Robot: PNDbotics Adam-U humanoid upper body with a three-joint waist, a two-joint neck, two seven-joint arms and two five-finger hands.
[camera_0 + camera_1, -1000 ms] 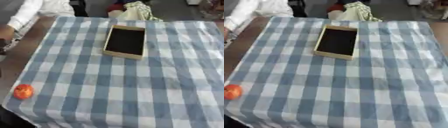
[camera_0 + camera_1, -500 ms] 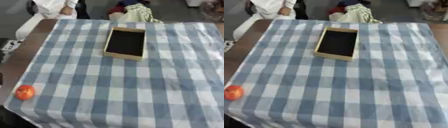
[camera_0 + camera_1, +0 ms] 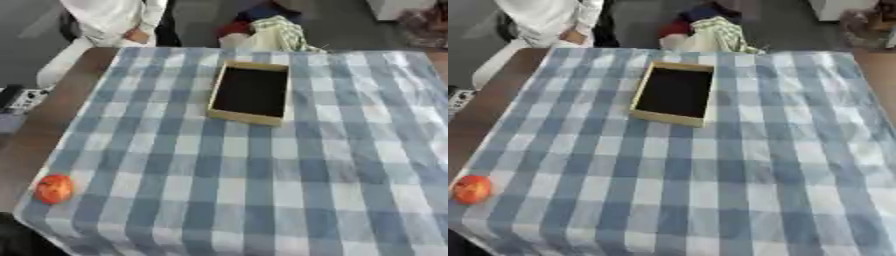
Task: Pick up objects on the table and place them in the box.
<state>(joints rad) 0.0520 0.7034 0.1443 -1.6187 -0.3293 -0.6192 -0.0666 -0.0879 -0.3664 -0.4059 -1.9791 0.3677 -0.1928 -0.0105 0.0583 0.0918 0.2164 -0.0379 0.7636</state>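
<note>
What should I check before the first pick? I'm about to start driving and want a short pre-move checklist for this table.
1. Object to pick located: ok. A small red-orange round object lies near the table's near-left corner.
2. Box open and upright: ok; its dark inside looks empty.
3. Path from object to box free: ok; only blue checked tablecloth shows between them.
4. Object safely on the table: not ok; it sits close to the cloth's left edge.
5. Hands ready: cannot tell; neither hand shows in either view.
</note>
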